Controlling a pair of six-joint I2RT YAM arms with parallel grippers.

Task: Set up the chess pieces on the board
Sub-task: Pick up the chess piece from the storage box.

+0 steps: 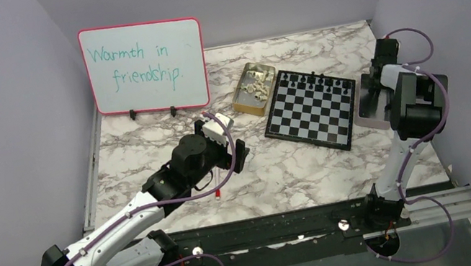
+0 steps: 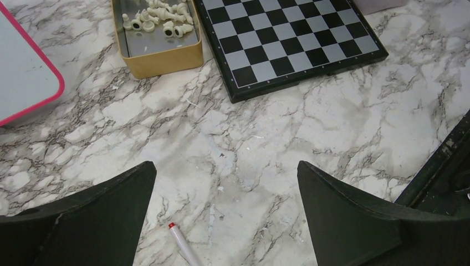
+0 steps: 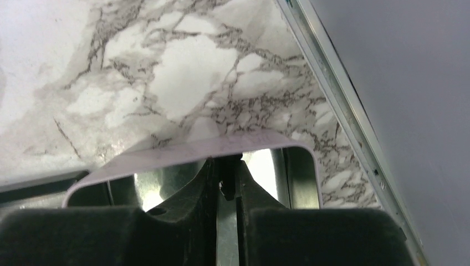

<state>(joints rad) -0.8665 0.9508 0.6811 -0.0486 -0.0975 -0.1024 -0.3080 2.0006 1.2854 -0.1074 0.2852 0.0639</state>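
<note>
The board (image 1: 312,108) lies at the right middle of the table and shows at the top of the left wrist view (image 2: 288,44). Black chess pieces (image 1: 311,81) stand along its far rows. Cream chess pieces (image 2: 161,22) lie in a gold tin (image 1: 255,85) left of the board. My left gripper (image 2: 227,177) is open and empty above bare marble, in front of the tin and board; it also shows from above (image 1: 232,150). My right gripper (image 3: 227,180) reaches into a lilac-rimmed metal tin (image 3: 188,149) right of the board (image 1: 370,105), its jaws shut on a small black chess piece (image 3: 227,185).
A pink-framed whiteboard (image 1: 145,67) with green writing stands at the back left. A white stick with a red tip (image 2: 180,244) lies on the marble under my left gripper. A metal rail and purple wall (image 3: 388,111) run close along the right side.
</note>
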